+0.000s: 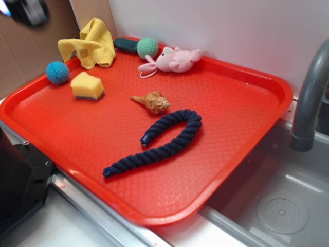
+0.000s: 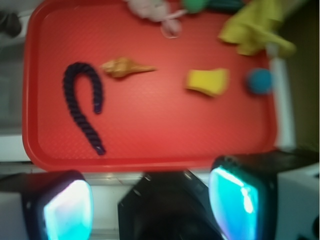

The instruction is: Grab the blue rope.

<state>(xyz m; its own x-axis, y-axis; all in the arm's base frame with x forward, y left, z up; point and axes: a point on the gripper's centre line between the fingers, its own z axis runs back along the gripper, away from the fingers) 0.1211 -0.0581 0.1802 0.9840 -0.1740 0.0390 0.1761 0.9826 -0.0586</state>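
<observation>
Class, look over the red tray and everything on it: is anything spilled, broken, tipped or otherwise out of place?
Nothing stands out. The dark navy twisted rope lies in a loose hook shape on the red plastic tray, clear of the spiral seashell and yellow sponge. No spills or damage are visible.

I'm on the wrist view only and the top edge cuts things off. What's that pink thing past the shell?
Observer: A pink plush animal, whole in the exterior view, lying at the back edge of the red tray.
Operator: Anything off the tray I should know about?
Observer: A grey faucet stands beside the tray, on the side the rope's bend points to, over a sink.
Operator: Does the blue rope lie flat? From above I can't judge.
Observer: Yes, the blue rope lies flat on the tray in a hook shape, with no part raised.
</observation>
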